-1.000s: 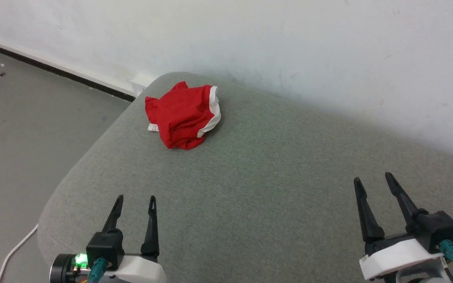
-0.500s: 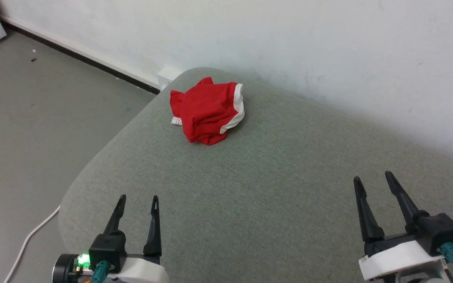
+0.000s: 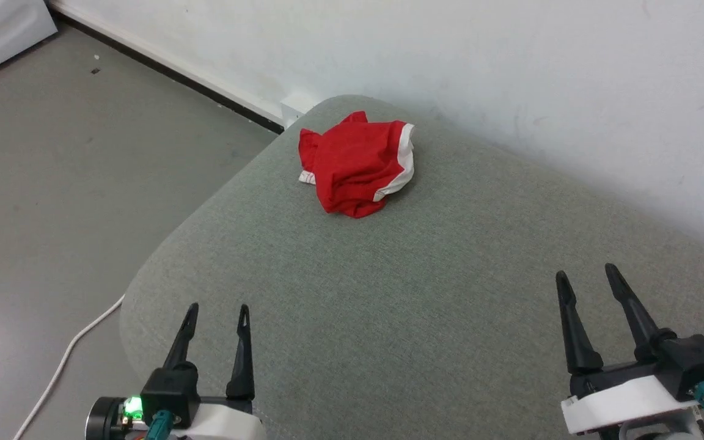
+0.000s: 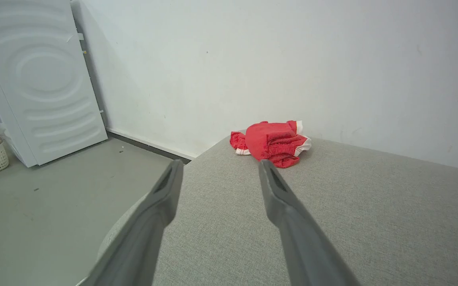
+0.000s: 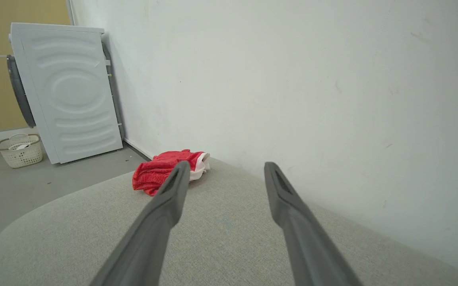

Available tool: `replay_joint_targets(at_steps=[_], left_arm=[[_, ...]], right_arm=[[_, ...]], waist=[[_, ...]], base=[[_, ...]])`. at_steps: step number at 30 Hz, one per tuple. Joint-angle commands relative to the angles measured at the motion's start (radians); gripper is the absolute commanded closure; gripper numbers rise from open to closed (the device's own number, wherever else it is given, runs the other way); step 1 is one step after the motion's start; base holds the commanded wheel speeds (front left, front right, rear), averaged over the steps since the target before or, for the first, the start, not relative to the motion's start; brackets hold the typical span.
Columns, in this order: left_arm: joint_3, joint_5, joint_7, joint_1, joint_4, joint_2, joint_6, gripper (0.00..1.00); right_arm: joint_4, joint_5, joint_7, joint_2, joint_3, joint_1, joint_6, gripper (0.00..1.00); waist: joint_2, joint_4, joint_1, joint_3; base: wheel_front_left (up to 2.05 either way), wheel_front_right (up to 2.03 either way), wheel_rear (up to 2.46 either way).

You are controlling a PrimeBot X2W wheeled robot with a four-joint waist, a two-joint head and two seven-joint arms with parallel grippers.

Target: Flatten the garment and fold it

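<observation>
Crumpled garment [image 3: 357, 162] sits on grey cushion [image 3: 388, 293]; far corner, near wall [image 3: 511, 61].

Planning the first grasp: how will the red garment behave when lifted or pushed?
The red garment lies crumpled in soft folds, so probably floppy. Small and thin-looking, likely light. Pushed across the grey cushion, it may bunch.

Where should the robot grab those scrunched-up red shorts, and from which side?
Probably the white-striped edge of the garment, coming from the near side with the open left gripper, which is closer. The shorts lie bunched in a heap; that edge sticks out, so fingers could likely pinch it alone and pull it flat.
</observation>
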Motion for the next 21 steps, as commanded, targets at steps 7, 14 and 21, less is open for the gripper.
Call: replay_joint_targets(at_steps=[7,14,21], left_arm=[[0.011,-0.031,-0.022,-0.003,0.017,0.003,0.006,0.0],[0.022,-0.054,-0.024,-0.057,0.071,0.035,-0.038,0.0],[0.047,-0.106,-0.009,-0.237,0.127,0.085,-0.109,0.0]], right_arm=[[0.001,0.003,-0.023,0.004,0.001,-0.002,-0.002,0.0],[-0.008,-0.053,-0.024,0.004,0.014,-0.029,-0.002,0.0],[-0.05,-0.105,-0.024,0.004,0.01,-0.07,-0.002,0.0]], waist=[[0.0,0.009,0.0,0.031],[0.0,-0.062,0.0,0.098],[0.0,-0.153,0.0,0.229]], base=[[0.0,0.0,0.0],[0.0,0.0,0.0],[0.0,0.0,0.0]])
